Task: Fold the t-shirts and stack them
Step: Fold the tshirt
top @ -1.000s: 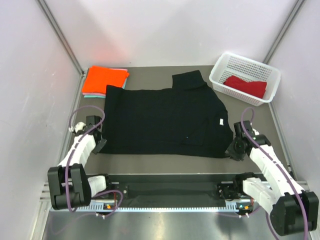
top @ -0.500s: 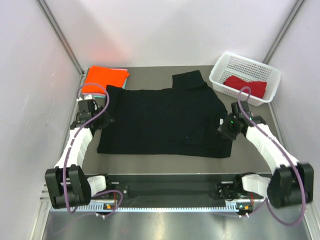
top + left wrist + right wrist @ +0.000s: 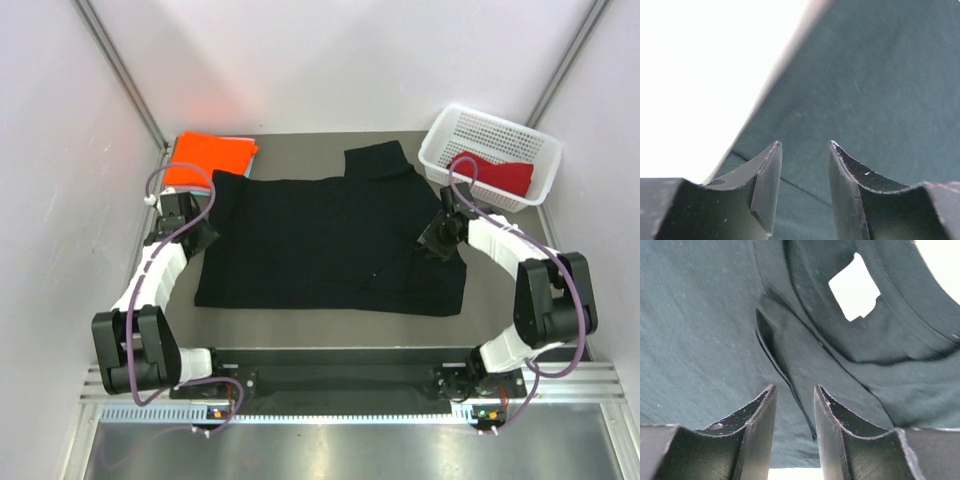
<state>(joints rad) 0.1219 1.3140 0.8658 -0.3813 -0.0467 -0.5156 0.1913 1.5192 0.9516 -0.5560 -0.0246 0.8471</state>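
The large black t-shirt (image 3: 330,240) lies spread flat mid-table, with one sleeve (image 3: 378,160) pointing to the far side. My left gripper (image 3: 200,232) hovers open over its left edge. In the left wrist view dark cloth (image 3: 880,90) lies below the open left gripper (image 3: 804,143), with nothing between the fingers. My right gripper (image 3: 432,238) is open above the shirt's right side. The right wrist view shows it (image 3: 795,386) over a seam fold, near the collar's white label (image 3: 855,287). A folded orange t-shirt (image 3: 210,158) lies far left. The dark red t-shirt (image 3: 495,172) sits in the basket.
The white mesh basket (image 3: 520,135) stands at the far right corner. White walls close in the table on both sides and at the back. A dark rail (image 3: 340,380) with the arm bases runs along the near edge.
Both arms have swung away from the shirt's near corners toward the far side, left along the left edge, right up to the collar area. The black shirt has stayed in place.
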